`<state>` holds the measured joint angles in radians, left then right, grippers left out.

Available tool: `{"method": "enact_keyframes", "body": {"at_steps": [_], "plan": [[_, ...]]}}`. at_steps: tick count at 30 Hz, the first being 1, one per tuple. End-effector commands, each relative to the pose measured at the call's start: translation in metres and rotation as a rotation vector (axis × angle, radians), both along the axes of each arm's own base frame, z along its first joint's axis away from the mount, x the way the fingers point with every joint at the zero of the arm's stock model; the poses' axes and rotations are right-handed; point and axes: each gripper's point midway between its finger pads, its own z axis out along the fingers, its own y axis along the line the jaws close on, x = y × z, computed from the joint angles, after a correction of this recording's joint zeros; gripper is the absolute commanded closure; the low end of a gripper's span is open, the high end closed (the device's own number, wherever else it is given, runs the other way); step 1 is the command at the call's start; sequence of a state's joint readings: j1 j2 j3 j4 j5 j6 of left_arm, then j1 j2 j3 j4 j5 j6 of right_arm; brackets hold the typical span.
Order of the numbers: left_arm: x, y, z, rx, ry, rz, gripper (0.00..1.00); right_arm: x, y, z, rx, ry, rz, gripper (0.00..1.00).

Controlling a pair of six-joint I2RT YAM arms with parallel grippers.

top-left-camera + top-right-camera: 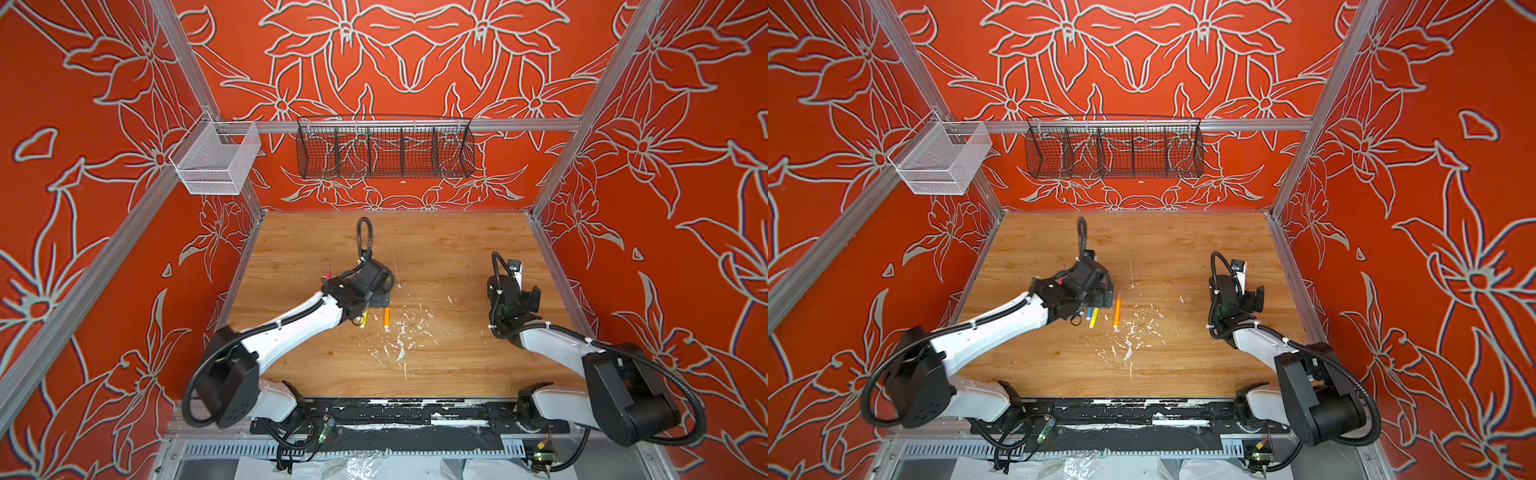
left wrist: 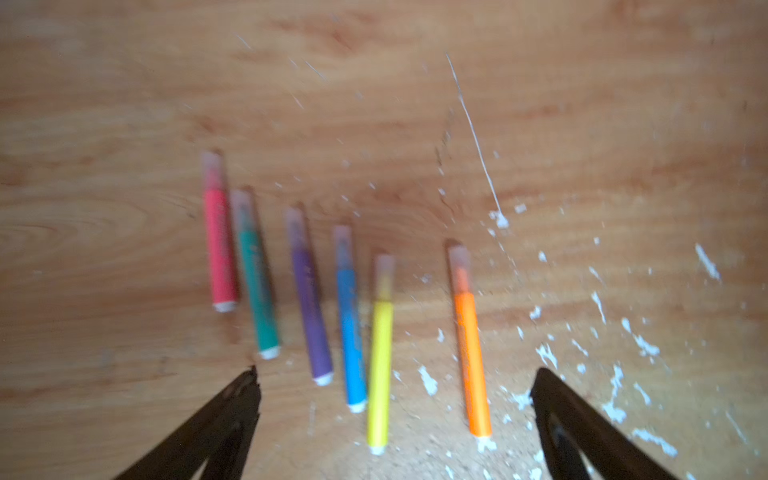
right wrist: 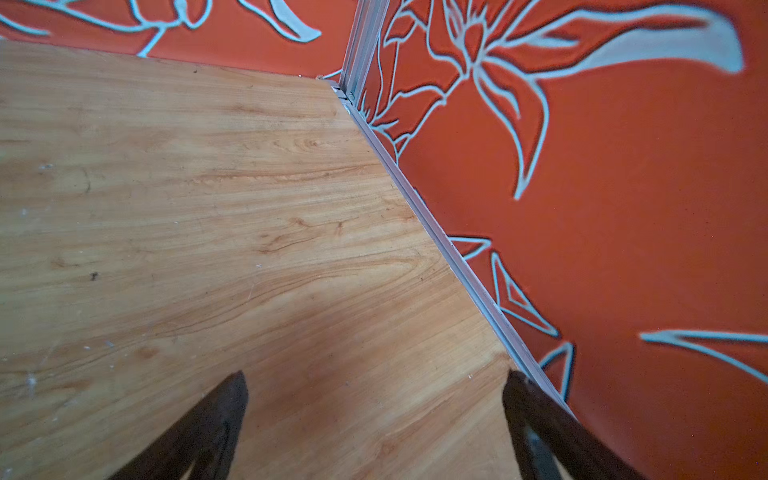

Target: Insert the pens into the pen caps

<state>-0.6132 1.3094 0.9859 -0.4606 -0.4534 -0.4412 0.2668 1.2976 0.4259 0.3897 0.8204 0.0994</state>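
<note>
a white mesh basket [image 1: 216, 162] hangs on the left rail. a black wire basket [image 1: 386, 151] hangs on the back rail, above the wooden table [image 1: 436, 249].

the left gripper [image 1: 380, 297] hovers low over the middle of the table. its fingers [image 2: 232, 407] are spread wide and hold nothing. below it 6 pens lie flat in a loose row. from left to right they are the pink-red pen [image 2: 220, 245], green pen [image 2: 257, 286], purple pen [image 2: 309, 307], blue pen [image 2: 350, 332], yellow pen [image 2: 380, 365] and orange pen [image 2: 471, 357].

the pink-red and green pens lie just beside each other, and the orange pen lies apart from the other 5. each pen wears a clear cap on its far end, such as the orange pen's cap [image 2: 459, 266]. the white ends point toward the robot's base. any print on the barrels is too blurred to read.

in both top views the left arm [image 1: 1000, 324] covers the green and purple pens. white paint flecks [image 1: 401, 336] dot the wood just right of the orange pen.

the right gripper [image 3: 376, 377] is well apart from the pens, near the table's right edge. its fingers are also wide apart and empty, over bare wood beside the red flowered wall [image 3: 623, 208].
</note>
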Motion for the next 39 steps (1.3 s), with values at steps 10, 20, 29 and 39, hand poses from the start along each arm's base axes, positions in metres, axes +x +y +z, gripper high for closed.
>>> {"method": "enact_keyframes", "body": {"at_steps": [10, 20, 29, 39], "plan": [[-0.003, 0.152, -0.046, 0.18, -0.337, 0.24, 0.03, 0.027, 0.019, 0.005, 0.044, -0.192, 0.214, 0.02], [0.041, 0.173, -0.071, 0.155, -0.356, 0.225, 0.03, 0.032, 0.022, -0.009, 0.155, -0.141, 0.3, 0.02], [0.03, 0.161, -0.084, 0.032, -0.356, 0.106, 0.03, 0.032, 0.022, -0.022, 0.188, -0.113, 0.323, 0.03], [0.033, 0.17, -0.085, 0.043, -0.352, 0.161, 0.03, 0.034, 0.022, -0.02, 0.182, -0.138, 0.327, 0.02]]}}
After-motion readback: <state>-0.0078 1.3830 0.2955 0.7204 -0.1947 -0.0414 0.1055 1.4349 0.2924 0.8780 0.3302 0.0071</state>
